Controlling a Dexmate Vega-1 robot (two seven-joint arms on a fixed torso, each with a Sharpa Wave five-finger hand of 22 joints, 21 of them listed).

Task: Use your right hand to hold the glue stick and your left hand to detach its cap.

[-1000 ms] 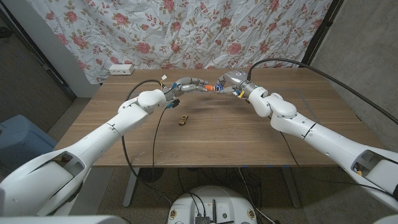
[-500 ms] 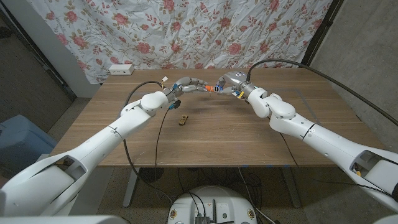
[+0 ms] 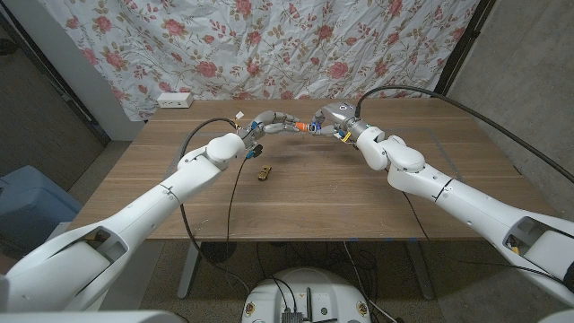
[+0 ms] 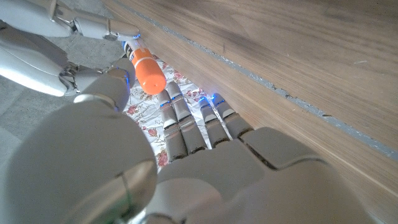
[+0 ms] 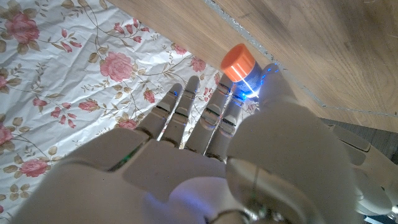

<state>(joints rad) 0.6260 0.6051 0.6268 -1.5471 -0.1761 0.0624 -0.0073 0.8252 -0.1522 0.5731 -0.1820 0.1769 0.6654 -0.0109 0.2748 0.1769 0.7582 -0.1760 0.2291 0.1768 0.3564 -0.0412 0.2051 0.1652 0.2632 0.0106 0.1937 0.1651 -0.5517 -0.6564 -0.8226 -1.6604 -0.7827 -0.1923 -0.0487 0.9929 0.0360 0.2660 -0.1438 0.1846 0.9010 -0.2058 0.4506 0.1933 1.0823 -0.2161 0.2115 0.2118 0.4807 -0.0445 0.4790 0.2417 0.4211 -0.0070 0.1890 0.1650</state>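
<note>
Meeting above the far middle of the brown wood-grain tabletop (image 3: 359, 179), the two white robot hands sit close together, raised off the surface. The right hand (image 3: 330, 117) grips the glue stick with its bright orange cap (image 5: 239, 62); in the right wrist view the round orange cap pokes out past the fingers, with the thumb alongside it. In the left wrist view the same orange cap (image 4: 149, 73) shows pointing toward the left hand (image 3: 273, 123), whose fingers (image 4: 186, 124) reach out straight below it; whether they touch the cap cannot be told, and nothing shows in that hand's grasp.

On the tabletop, nearer the robot than the hands and to the right of the left forearm, lies a small dark-and-yellow object (image 3: 263, 172), too small to identify. A black cable (image 3: 226, 206) loops across the wood on the left side.

Behind the tabletop hangs a white cloth printed with pink roses (image 3: 269, 45). A white power strip (image 3: 174, 100) sits at the far left corner. A grey concrete wall (image 3: 529, 63) stands to the right, and a blue bin (image 3: 27, 206) stands on the floor at left.
</note>
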